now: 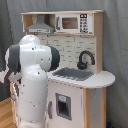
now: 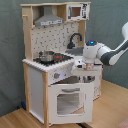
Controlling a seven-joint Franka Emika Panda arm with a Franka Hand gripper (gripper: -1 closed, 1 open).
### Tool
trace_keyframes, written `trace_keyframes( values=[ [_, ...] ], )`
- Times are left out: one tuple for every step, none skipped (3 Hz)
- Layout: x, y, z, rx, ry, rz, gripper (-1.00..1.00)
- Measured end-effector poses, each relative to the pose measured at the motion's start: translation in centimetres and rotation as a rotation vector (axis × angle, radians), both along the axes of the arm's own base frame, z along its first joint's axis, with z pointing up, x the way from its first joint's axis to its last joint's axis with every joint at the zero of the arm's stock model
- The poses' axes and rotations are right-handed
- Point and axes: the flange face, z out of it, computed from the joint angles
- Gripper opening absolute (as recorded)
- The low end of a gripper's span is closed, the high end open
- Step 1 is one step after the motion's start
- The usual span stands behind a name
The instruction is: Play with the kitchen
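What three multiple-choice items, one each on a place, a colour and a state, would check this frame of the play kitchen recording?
1. Where does the small pot stand?
A. on the stovetop beside the sink
B. inside the microwave
C. on the floor

2. What colour is the faucet?
A. red
B. black
C. yellow

3. How is the oven door in the second exterior view?
A. removed and lying on the floor
B. shut flush with the front
C. swung partly open

Answers:
1. A: in the second exterior view the pot sits on the cooktop, under the grey hood.
2. B: the curved faucet over the sink is black in both exterior views.
3. C: the windowed door angles out from the kitchen body, with a dark gap above it near the arm's end.
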Motion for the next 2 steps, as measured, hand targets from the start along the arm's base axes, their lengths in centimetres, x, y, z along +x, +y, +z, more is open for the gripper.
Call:
trace_keyframes(
  values=[
    [0.2, -0.1, -0.1, 0.003, 0.000, 0.011, -1.00],
    [0.1, -0.8, -1.7, 0.024, 0.009, 0.068, -1.00]
  ],
)
